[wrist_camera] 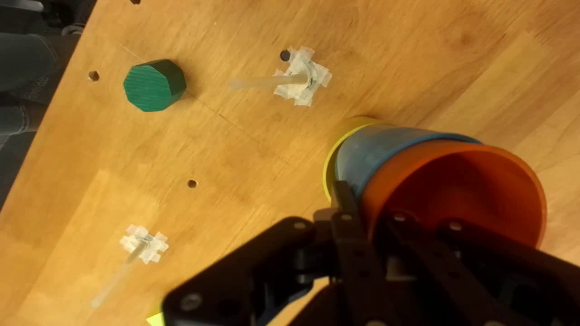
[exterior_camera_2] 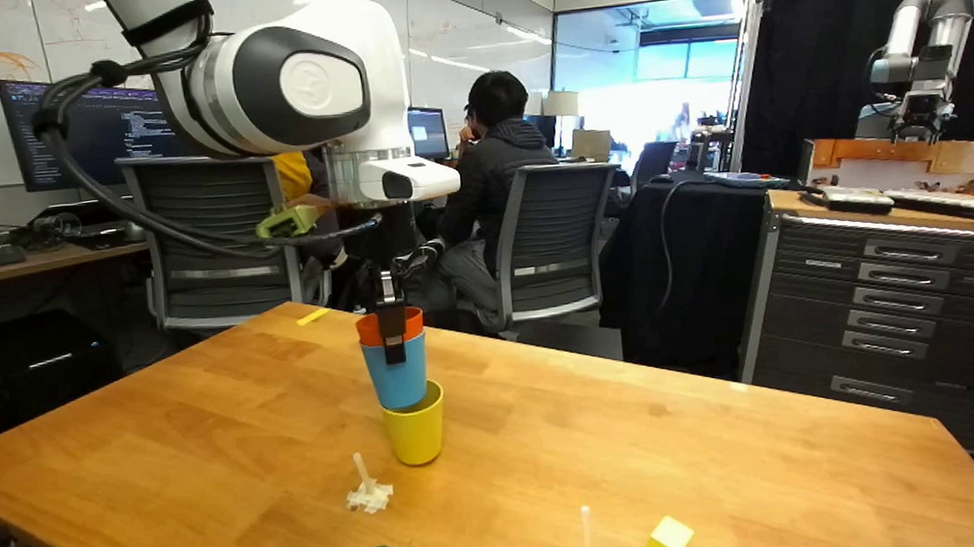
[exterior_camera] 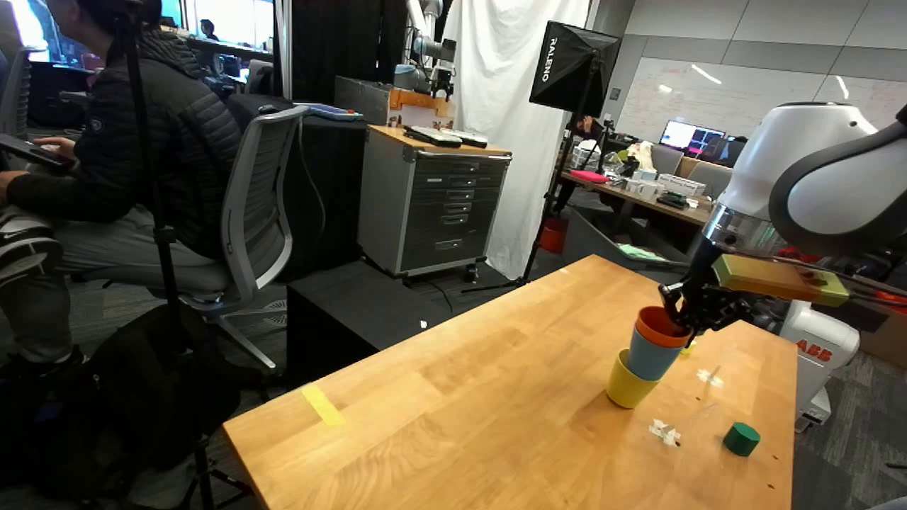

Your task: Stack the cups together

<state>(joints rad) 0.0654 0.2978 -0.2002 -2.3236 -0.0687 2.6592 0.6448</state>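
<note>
The orange-red cup [exterior_camera: 655,324] sits inside the blue cup [exterior_camera_2: 400,385], with its rim standing above the blue one. Both lean together over the yellow cup [exterior_camera_2: 418,442], which stands on the table. The blue cup's lower end is at the yellow cup's mouth in both exterior views; how deep it sits is hard to tell. My gripper [wrist_camera: 371,217] is closed on the walls of the two nested cups. One finger lies outside the blue cup [wrist_camera: 376,145]; the other reaches inside the orange-red cup [wrist_camera: 471,190], its tip dark and partly hidden.
A dark green block [wrist_camera: 149,88] and a small yellow cube [exterior_camera_2: 668,543] lie on the wooden table [exterior_camera: 453,425]. Two thin clear sticks stand on white tape patches [wrist_camera: 303,81] [wrist_camera: 145,244] near the cups. A yellow tape strip [exterior_camera: 322,404] marks the far end.
</note>
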